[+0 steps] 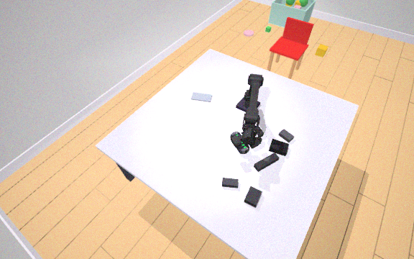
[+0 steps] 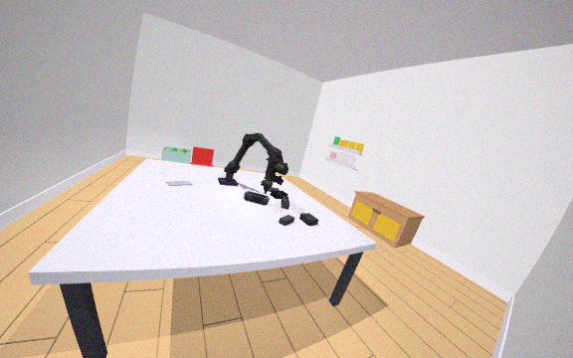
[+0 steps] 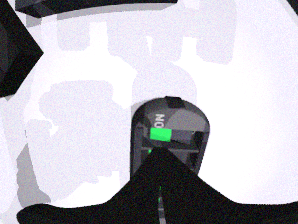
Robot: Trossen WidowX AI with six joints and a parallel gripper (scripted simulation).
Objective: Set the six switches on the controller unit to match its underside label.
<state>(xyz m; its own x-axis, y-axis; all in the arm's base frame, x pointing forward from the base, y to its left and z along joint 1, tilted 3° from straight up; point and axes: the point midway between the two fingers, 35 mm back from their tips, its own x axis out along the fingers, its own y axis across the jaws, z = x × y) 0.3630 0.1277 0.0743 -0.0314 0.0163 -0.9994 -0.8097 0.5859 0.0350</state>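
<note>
The dark grey controller unit (image 1: 238,134) (image 2: 257,198) (image 3: 187,117) sits on its base on the bench, switches up. In the wrist view its rounded end shows the letters "ON" and one bright green switch end (image 3: 160,134); a sliver of green shows just below it. In the top view, several small green patches show on its top. Most switches are hidden by the fingers in the wrist view, and the label underneath is out of sight. My gripper (image 3: 158,152) (image 2: 266,190) is shut and empty, pointing down over or close beside the unit; whether it touches is unclear.
A long dark bar (image 1: 266,162) (image 3: 100,8), a black box (image 1: 279,147) (image 3: 17,52) and a small dark block (image 1: 286,135) lie beside the arm. Two dark blocks (image 1: 230,183) (image 1: 253,196) lie farther out. A pale flat plate (image 1: 201,97) (image 2: 179,183) lies near the arm's base.
</note>
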